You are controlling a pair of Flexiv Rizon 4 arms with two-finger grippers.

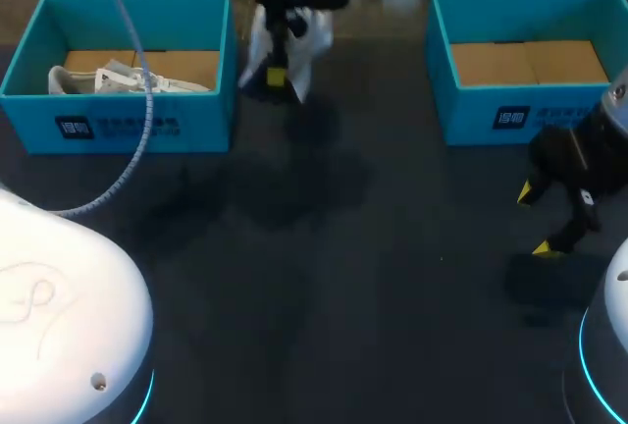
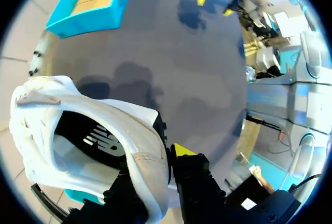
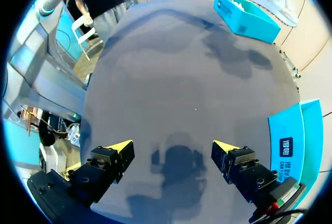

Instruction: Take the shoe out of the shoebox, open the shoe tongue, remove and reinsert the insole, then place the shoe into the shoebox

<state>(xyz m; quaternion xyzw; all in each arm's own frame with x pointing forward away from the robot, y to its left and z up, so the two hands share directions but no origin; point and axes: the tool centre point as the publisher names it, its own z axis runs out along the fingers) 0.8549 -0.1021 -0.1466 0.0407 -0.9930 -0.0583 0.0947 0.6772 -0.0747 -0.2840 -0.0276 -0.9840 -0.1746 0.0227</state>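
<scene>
illegible label print on shoebox (image 1: 201,122)

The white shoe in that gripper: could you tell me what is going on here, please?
The left gripper is shut on a white shoe at its collar, holding it up beside the left shoebox. A second shoe lies in that box. The right shoebox holds no shoe, and the right gripper hangs open in front of it.

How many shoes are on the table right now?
2. One white shoe lies in the left shoebox; a second shoe is clamped in the left gripper. The right shoebox shows none.
</scene>
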